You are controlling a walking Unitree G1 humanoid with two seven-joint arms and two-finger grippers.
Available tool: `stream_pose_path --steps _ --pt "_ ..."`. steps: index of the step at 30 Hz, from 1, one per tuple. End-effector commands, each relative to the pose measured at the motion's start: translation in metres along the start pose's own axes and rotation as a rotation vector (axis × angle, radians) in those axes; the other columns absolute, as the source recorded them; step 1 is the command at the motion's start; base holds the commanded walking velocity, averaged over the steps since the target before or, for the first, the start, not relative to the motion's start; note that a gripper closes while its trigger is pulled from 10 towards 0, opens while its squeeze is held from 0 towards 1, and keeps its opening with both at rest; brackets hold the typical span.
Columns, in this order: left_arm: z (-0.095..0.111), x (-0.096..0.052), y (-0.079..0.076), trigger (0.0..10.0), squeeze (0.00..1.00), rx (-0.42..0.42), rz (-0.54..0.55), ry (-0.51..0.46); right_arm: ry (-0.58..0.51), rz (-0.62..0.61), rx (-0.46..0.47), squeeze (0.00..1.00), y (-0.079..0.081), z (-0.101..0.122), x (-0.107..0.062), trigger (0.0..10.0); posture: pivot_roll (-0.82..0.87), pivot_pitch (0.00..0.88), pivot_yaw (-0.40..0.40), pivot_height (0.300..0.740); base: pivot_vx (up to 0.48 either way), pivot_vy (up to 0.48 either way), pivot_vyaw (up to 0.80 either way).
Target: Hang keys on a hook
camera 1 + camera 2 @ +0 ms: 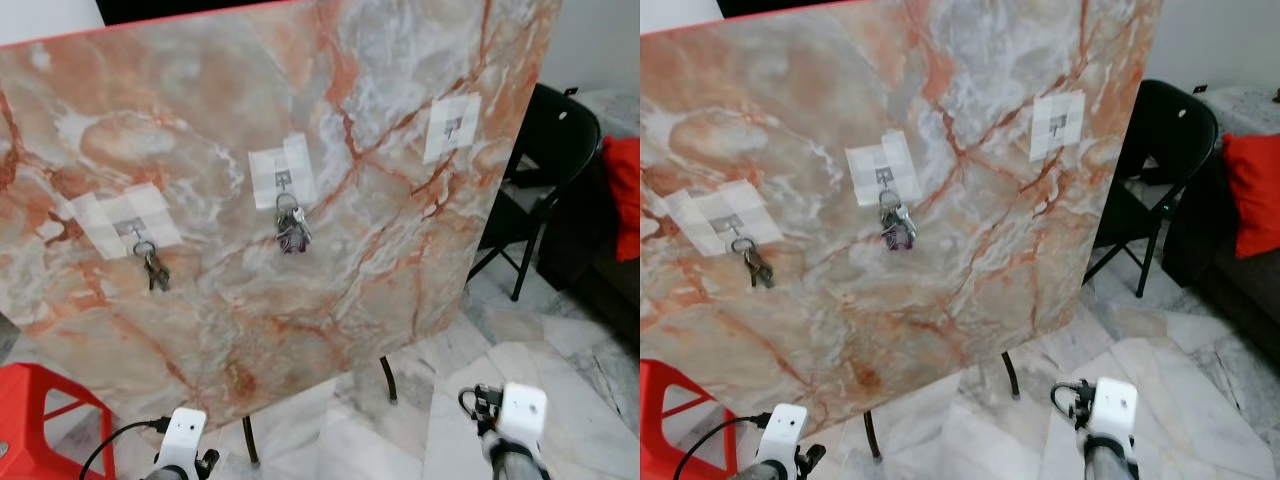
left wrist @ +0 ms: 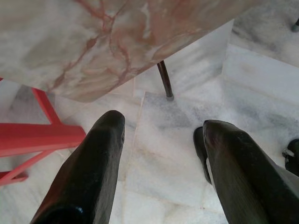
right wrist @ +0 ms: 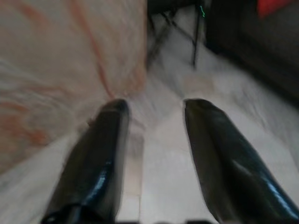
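Observation:
A tilted marble-patterned board (image 1: 330,250) carries three taped hooks. One bunch of keys (image 1: 154,268) hangs from the left hook (image 1: 137,230). A second bunch of keys (image 1: 291,229) hangs from the middle hook (image 1: 283,181). The right hook (image 1: 452,125) is bare. Both arms are low, below the board's lower edge. My left gripper (image 2: 161,128) is open over the floor with nothing between its fingers. My right gripper (image 3: 152,109) is also open and holds nothing; its view is blurred.
A red plastic stool (image 1: 40,415) stands at the lower left. A black folding chair (image 1: 545,160) is behind the board on the right, with a red cushion (image 1: 625,195) on a dark sofa beyond. The floor (image 1: 540,350) is pale marble tile.

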State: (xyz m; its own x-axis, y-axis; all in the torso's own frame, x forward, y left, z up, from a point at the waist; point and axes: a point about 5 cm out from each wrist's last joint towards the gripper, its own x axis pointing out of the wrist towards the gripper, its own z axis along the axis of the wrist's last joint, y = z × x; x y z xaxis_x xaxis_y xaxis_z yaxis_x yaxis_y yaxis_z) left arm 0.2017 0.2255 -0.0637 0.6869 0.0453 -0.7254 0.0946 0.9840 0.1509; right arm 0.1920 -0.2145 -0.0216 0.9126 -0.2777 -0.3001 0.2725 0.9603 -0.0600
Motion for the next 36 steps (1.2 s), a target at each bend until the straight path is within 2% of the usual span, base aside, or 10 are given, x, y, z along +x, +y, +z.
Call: stream_pose_path --steps 1,6,11,14,19,24,28,31,33,36 --pt "-0.006 -0.002 0.001 10.0 0.0 -0.016 0.006 0.006 -0.068 0.026 -0.004 0.0 0.005 0.016 -0.005 10.0 -0.05 0.0 0.024 0.74 0.0 0.0 0.0" --pt "-0.007 -0.003 0.001 10.0 0.0 -0.031 0.016 0.005 0.001 0.032 0.006 0.0 0.007 0.0 -0.015 10.0 -0.05 0.0 0.018 0.74 0.0 0.0 0.0" --pt "-0.009 -0.003 0.001 10.0 0.0 -0.037 0.018 0.007 0.249 -0.042 -0.007 0.0 -0.001 -0.032 -0.01 10.0 -0.05 0.0 0.014 0.74 0.0 0.0 0.0" --pt "-0.011 -0.003 0.0 10.0 0.0 -0.043 0.019 0.014 0.451 -0.087 0.009 0.0 -0.01 -0.054 -0.007 10.0 -0.05 0.0 0.014 0.74 0.0 0.0 0.0" --pt "-0.014 -0.004 -0.001 10.0 0.0 -0.047 0.019 0.031 0.631 0.068 -0.097 0.0 -0.008 -0.079 -0.02 10.0 -0.03 0.0 0.021 0.74 0.0 0.0 0.0" --pt "-0.018 -0.005 0.001 10.0 0.0 -0.058 0.035 0.052 0.725 0.116 -0.134 0.0 -0.007 -0.095 -0.036 10.0 -0.03 0.0 0.03 0.74 0.0 0.0 0.0" --pt "-0.019 -0.005 0.0 10.0 0.0 -0.062 0.035 0.056 0.748 0.132 -0.147 0.0 -0.003 -0.099 -0.041 10.0 -0.03 0.0 0.031 0.74 0.0 0.0 0.0" --pt "-0.018 -0.004 -0.001 10.0 0.0 -0.072 0.039 0.054 0.763 0.102 -0.093 0.0 0.002 -0.102 -0.044 10.0 -0.03 0.0 0.031 0.74 0.0 0.0 0.0" --pt "-0.017 -0.004 0.0 10.0 0.0 -0.082 0.043 0.055 0.735 0.073 -0.014 0.0 0.011 -0.101 -0.045 10.0 -0.03 0.0 0.031 0.74 0.0 0.0 0.0" --pt "-0.016 -0.003 -0.001 10.0 0.0 -0.089 0.044 0.05 0.722 0.104 -0.022 0.0 0.015 -0.099 -0.042 10.0 -0.03 0.0 0.035 0.74 0.0 0.0 0.53"
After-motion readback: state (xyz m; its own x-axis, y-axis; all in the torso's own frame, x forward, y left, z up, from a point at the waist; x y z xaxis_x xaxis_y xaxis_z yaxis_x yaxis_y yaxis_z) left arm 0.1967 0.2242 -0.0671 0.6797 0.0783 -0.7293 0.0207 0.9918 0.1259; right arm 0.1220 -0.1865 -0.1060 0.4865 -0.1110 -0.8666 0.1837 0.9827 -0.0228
